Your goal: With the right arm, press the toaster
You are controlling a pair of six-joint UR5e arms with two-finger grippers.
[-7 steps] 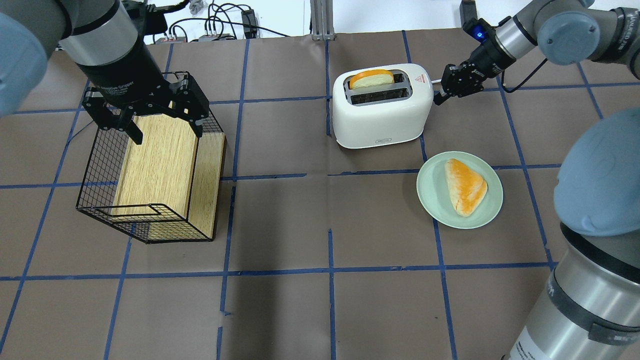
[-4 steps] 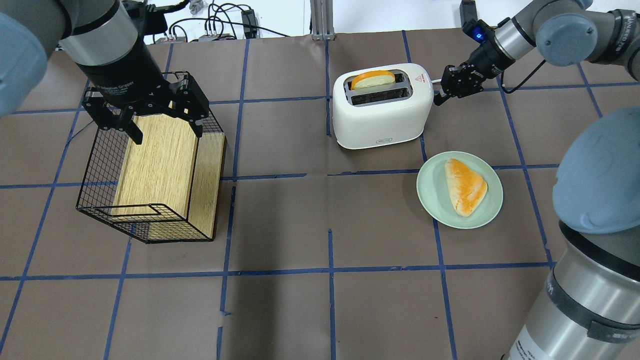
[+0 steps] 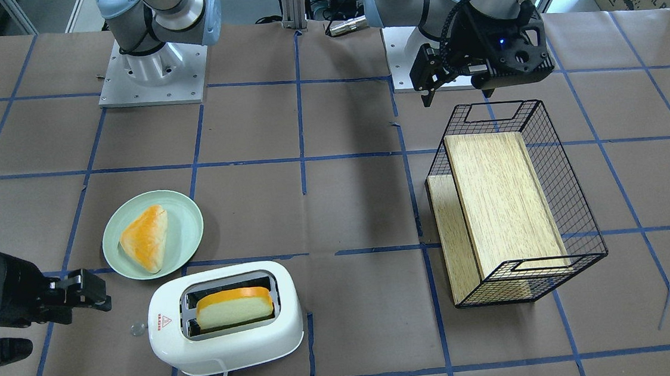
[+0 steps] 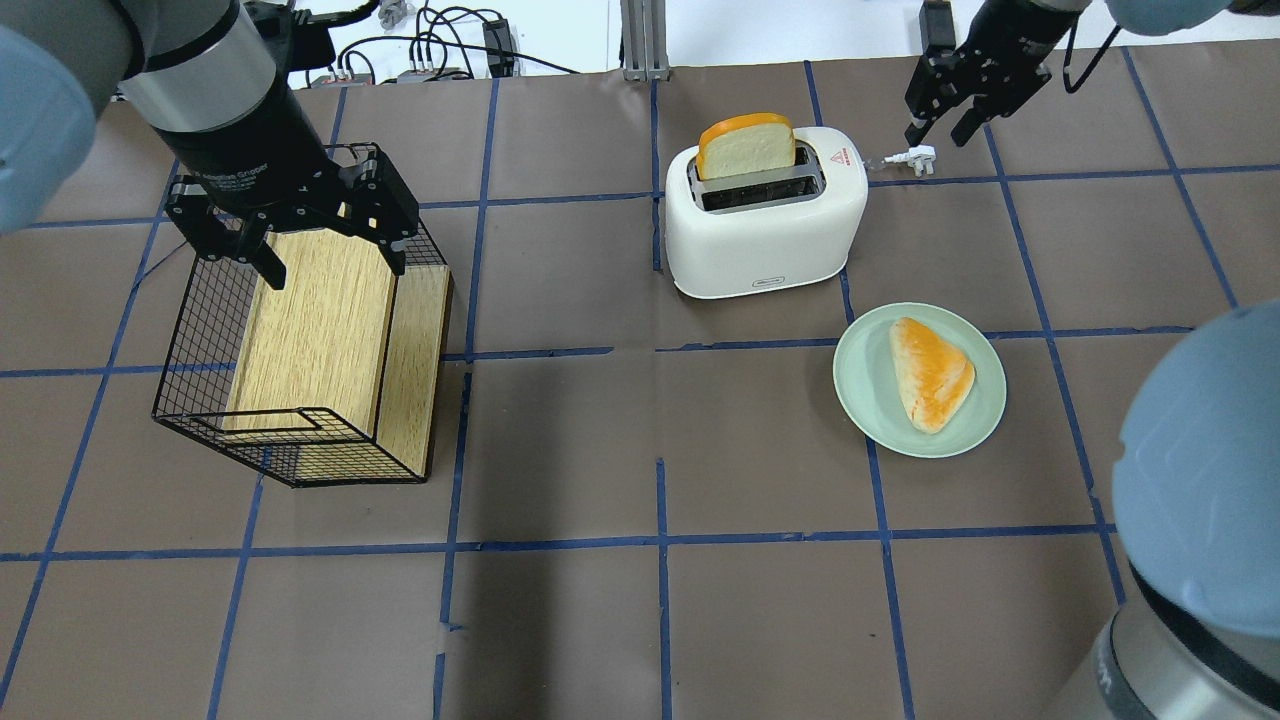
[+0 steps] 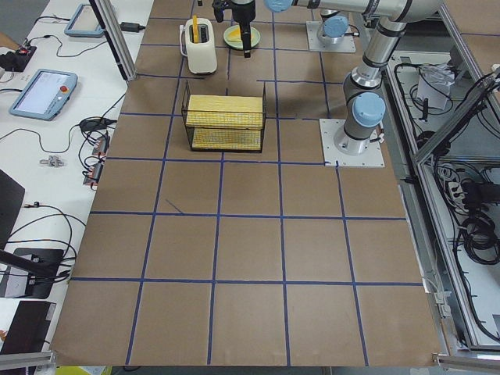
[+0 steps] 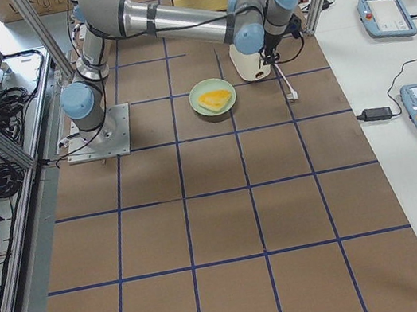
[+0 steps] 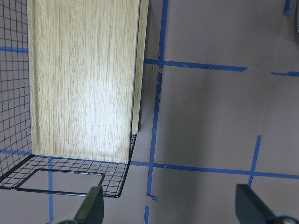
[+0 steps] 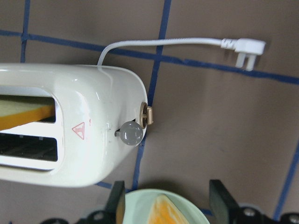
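Observation:
The white toaster (image 4: 760, 230) stands at the back middle of the table, with a slice of bread (image 4: 745, 146) standing high out of its far slot. My right gripper (image 4: 937, 130) is open and empty, raised to the right of the toaster and apart from it. In the right wrist view the toaster (image 8: 70, 135) lies at the left with its clear lever knob (image 8: 132, 133) on the end wall, beyond my right gripper (image 8: 167, 186). My left gripper (image 4: 336, 268) is open and empty above the wire basket (image 4: 180, 330).
A pale green plate (image 4: 860, 400) with a bun (image 4: 930, 370) sits to the front right of the toaster. The toaster's white cord ends in a loose plug (image 4: 915, 158) under my right gripper. The basket holds a wooden board (image 4: 320, 320).
My right gripper has lifted and drawn back from the toaster's lever end. The bread slice has risen and stands higher in the slot. The left arm has not moved.

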